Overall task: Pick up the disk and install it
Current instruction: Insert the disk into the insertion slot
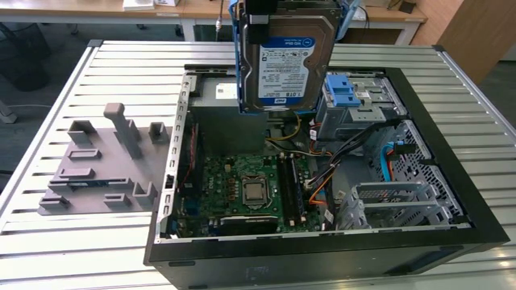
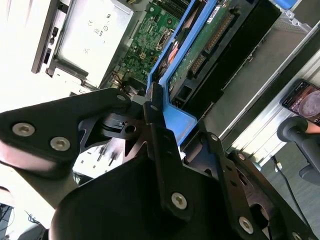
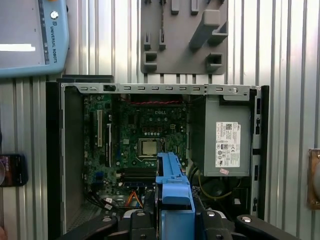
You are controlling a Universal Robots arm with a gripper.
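Hanging long-axis vertical over the open PC case (image 1: 322,249), the disk (image 1: 286,60) is held at its top end by the tool (image 2: 159,112), clamped on its blue frame (image 3: 172,182), w/ the drive cage (image 1: 351,101) approx 4 o'clock below it in the exterior view.

We see an open computer case (image 1: 322,254) on a slatted table (image 1: 81,254), a green motherboard (image 1: 241,181) inside it, and a grey fixture plate (image 1: 93,175) just beside it.
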